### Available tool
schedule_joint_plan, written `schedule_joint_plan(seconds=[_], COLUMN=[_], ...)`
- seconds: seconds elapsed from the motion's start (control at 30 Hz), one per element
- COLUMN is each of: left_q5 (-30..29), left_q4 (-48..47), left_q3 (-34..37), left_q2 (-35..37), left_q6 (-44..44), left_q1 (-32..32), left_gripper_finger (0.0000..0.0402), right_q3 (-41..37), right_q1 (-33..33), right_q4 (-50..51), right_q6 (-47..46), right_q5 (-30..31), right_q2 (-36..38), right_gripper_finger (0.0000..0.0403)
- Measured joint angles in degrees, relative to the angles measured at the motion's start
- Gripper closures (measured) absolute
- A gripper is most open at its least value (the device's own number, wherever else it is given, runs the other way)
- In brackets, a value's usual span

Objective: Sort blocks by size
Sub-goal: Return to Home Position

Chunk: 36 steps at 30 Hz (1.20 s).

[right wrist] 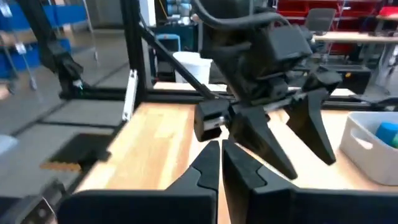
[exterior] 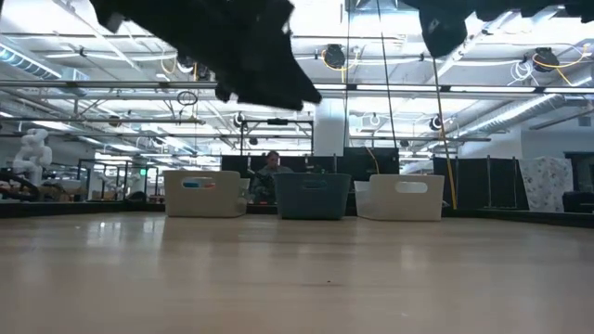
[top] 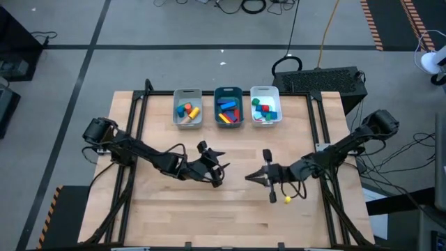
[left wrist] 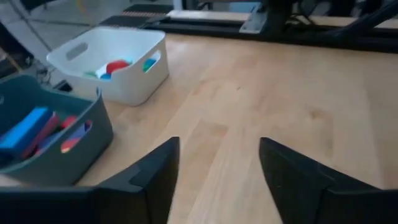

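Note:
The blocks lie in three trays at the table's far edge: a grey tray [top: 188, 120], a teal tray [top: 228, 89] and a white tray [top: 265, 89]. The teal tray [left wrist: 93, 134] holds long blue, red and yellow bars [left wrist: 28, 127]. The white tray [left wrist: 134, 74] holds small red, green and blue pieces [left wrist: 117, 65]. My left gripper [top: 217, 167] is open and empty above the table's middle; it also shows in its own wrist view [left wrist: 217, 168]. My right gripper [top: 249, 178] is shut and empty, facing the left one; its shut fingers show in its own wrist view [right wrist: 221, 163].
A small yellow thing [top: 286, 199] shows beside my right arm near the table's front; I cannot tell whether it is a block. The trays stand side by side in the low view [exterior: 313, 197]. Bare wood lies between the grippers and the trays.

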State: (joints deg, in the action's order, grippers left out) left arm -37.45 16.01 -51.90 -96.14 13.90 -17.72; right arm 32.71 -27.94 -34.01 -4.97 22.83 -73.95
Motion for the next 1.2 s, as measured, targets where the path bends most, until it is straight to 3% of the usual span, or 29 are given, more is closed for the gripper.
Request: schedule_joint_plan(seconds=[0.2,0.47,0.67,0.97,1.2], left_q5=[3.9,5.5,5.5,4.8,8.5], left_q4=[0.7,3.3,1.1,0.8,-2.2], left_q3=[0.0,0.0,3.2,17.2,26.3], left_q2=[2.3,4.0,12.3,30.9,46.7], left_q6=[-1.8,-7.1,-7.6,-9.1,-11.7], left_q1=[-0.9,-2.8,-3.8,-4.5,-2.5], left_gripper_finger=[0.0278,0.0393,0.0386,0.0397,0.0399], right_q3=[0.0,0.0,0.0,0.0,0.0], right_q1=[-0.4,-1.8,-1.9,-1.8,2.0], right_q4=[-2.9,-1.7,7.1,13.6,20.3], right_q6=[-2.9,2.9,3.7,7.6,10.5], right_q5=[-0.4,-0.4,-0.2,0.2,1.0], right_q2=[0.0,4.3,12.1,21.2,27.8], right_gripper_finger=[0.0403,0.0403,0.0403,0.0403,0.0403])
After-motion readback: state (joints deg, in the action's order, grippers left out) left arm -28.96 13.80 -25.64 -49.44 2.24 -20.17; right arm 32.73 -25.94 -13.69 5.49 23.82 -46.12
